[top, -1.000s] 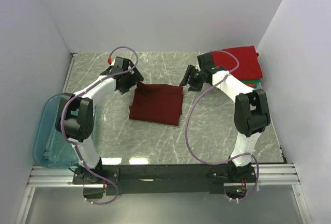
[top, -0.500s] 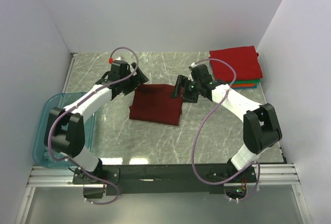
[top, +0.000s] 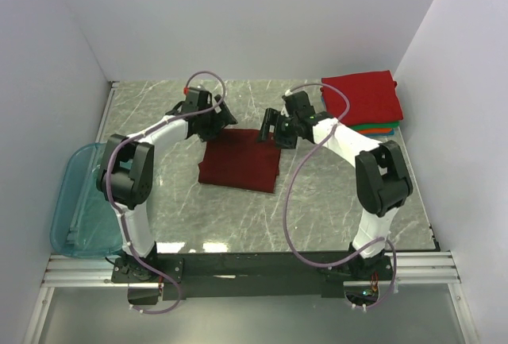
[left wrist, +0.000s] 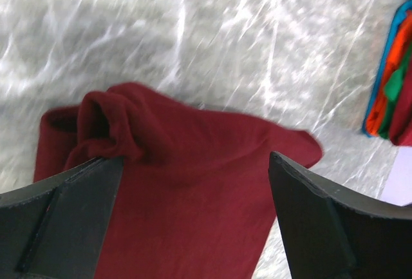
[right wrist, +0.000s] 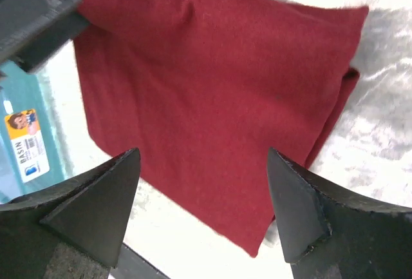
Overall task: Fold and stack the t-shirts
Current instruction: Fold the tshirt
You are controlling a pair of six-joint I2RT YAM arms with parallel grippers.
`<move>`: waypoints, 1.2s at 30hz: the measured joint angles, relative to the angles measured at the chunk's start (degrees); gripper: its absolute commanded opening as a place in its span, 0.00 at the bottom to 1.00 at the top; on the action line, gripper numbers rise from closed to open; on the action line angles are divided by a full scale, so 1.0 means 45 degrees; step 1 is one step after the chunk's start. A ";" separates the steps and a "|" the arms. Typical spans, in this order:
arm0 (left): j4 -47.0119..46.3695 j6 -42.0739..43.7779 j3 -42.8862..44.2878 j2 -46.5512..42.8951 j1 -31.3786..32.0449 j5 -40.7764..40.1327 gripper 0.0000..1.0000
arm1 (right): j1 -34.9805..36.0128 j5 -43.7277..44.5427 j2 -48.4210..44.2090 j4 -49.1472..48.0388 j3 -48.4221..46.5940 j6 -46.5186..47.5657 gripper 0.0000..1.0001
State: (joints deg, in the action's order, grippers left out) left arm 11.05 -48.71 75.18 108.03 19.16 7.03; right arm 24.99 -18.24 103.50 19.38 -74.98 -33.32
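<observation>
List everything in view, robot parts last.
dark maroon folded cloth t-shirt: one, maroon, table centre
bright red folded t-shirt: one, red, top of far-right stack
folded shirts beneath it: edges only, green, orange, blue
translucent teal plastic bin: one, teal, near left edge
grey marbled table: one, grey
left gripper: one, black, open, at the maroon shirt's far-left corner
right gripper: one, black, open, at its far-right corner

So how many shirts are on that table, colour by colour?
maroon shirt, lying alone in the middle: 1
red shirt, top of the far-right stack: 1
green shirt, edge showing in the stack: 1
orange shirt, edge showing: 1
blue shirt, edge showing: 1
Total: 5
</observation>
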 measured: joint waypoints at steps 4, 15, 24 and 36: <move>0.0010 0.0000 0.0937 0.0588 -0.0053 -0.0005 0.99 | -0.0068 0.0029 0.0719 0.0005 -0.0563 0.0087 0.85; 0.0243 -0.0063 0.2089 0.2419 -0.0272 -0.0034 0.99 | -0.0486 0.0214 0.2555 0.0267 -0.1938 0.0418 0.85; 0.0418 -0.0078 0.2225 0.2487 -0.0325 -0.0325 1.00 | -0.0865 -0.0015 0.3755 0.0350 -0.2793 0.0369 0.85; 0.0855 -0.0005 0.0568 0.0102 -0.0500 -0.1001 1.00 | -0.0894 0.0214 0.3905 0.1360 -0.3653 0.0699 0.86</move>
State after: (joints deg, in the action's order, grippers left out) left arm 14.90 -48.73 77.73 108.49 16.91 2.52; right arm 20.97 -17.28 121.08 25.50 -91.42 -30.17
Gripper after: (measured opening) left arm 0.994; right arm 0.854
